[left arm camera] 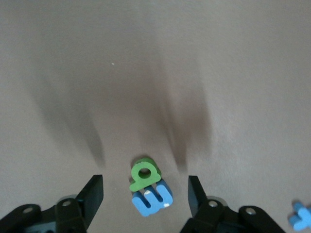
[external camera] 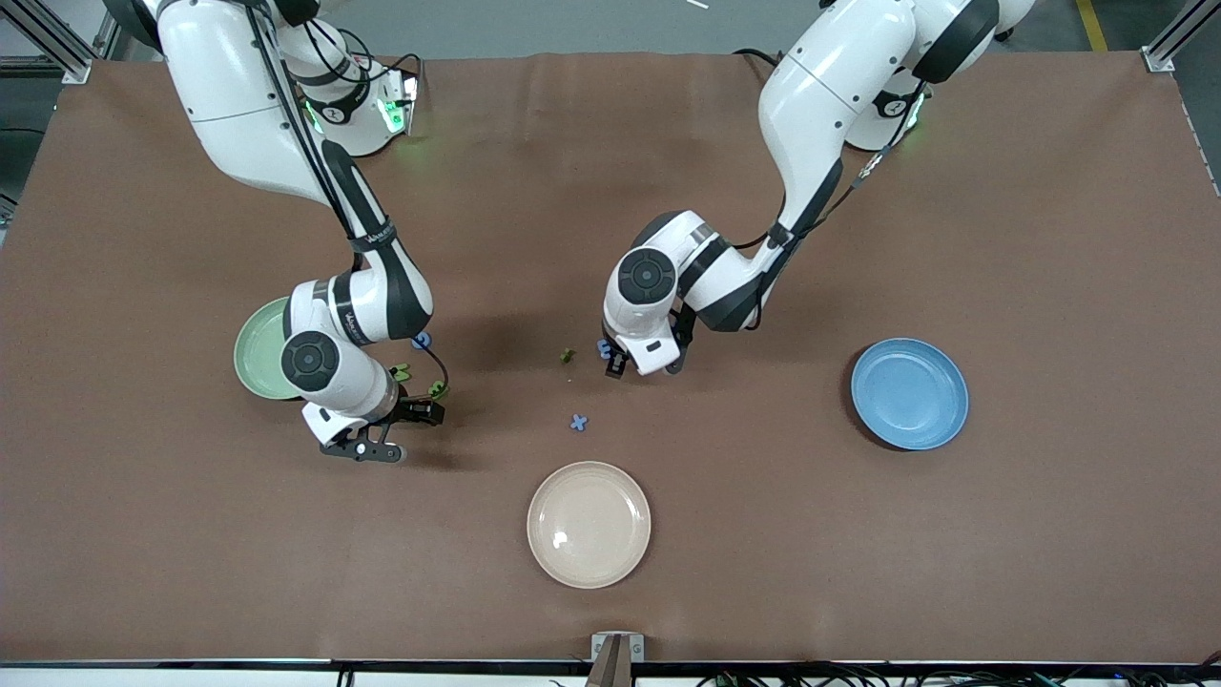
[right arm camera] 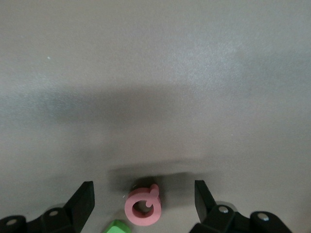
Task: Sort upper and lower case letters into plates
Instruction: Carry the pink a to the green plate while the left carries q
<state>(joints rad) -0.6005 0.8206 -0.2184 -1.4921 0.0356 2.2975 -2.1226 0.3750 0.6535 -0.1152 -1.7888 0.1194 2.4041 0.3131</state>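
My left gripper (external camera: 637, 368) is open, low over the table middle. In the left wrist view its open jaws (left arm camera: 145, 195) straddle a green letter with a round hole (left arm camera: 144, 174) that touches a blue three-pronged letter (left arm camera: 153, 197). A blue x (external camera: 578, 422) lies nearer the front camera. My right gripper (external camera: 367, 447) is open beside the mint green plate (external camera: 256, 351). In the right wrist view (right arm camera: 143, 200) a pink Q (right arm camera: 142, 207) lies between its fingers, with a green letter (right arm camera: 115, 227) next to it. The blue plate (external camera: 909, 393) lies toward the left arm's end.
A cream-white plate (external camera: 589, 524) lies near the front edge. A small green letter (external camera: 568, 356) and a blue one (external camera: 604, 348) lie by the left hand. Two green letters (external camera: 438, 388) and a blue one (external camera: 421, 340) lie by the right arm.
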